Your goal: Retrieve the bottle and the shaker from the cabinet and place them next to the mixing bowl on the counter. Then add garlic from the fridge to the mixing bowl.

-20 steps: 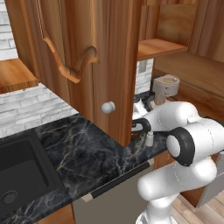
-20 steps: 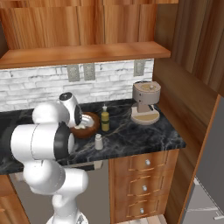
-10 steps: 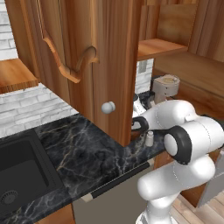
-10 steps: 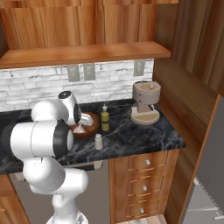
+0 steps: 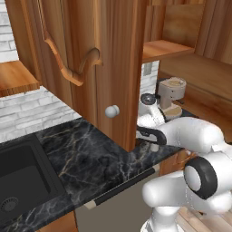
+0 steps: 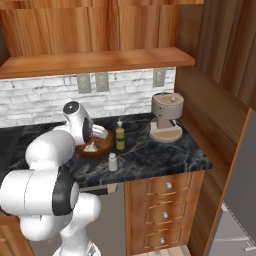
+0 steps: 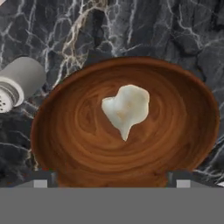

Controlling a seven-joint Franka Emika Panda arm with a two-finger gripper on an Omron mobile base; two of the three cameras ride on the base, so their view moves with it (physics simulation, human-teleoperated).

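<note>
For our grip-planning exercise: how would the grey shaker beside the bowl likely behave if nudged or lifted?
The shaker stands upright, narrow for its height, so a sideways nudge would probably tip it. Being a cylinder, once down it would likely roll on the smooth counter. Its plain grey sides look slick, so a light pinch might slip.

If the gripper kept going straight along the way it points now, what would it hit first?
Most likely the garlic lying in the mixing bowl, centred ahead of the open gripper; depth is hard to judge, so the bowl's floor could come nearly at once.

I see the black marble counter (image 6: 150, 155) carrying the mixing bowl (image 6: 96, 148), bottle (image 6: 120, 138), shaker (image 6: 113, 162) and a coffee machine (image 6: 165, 118).
</note>
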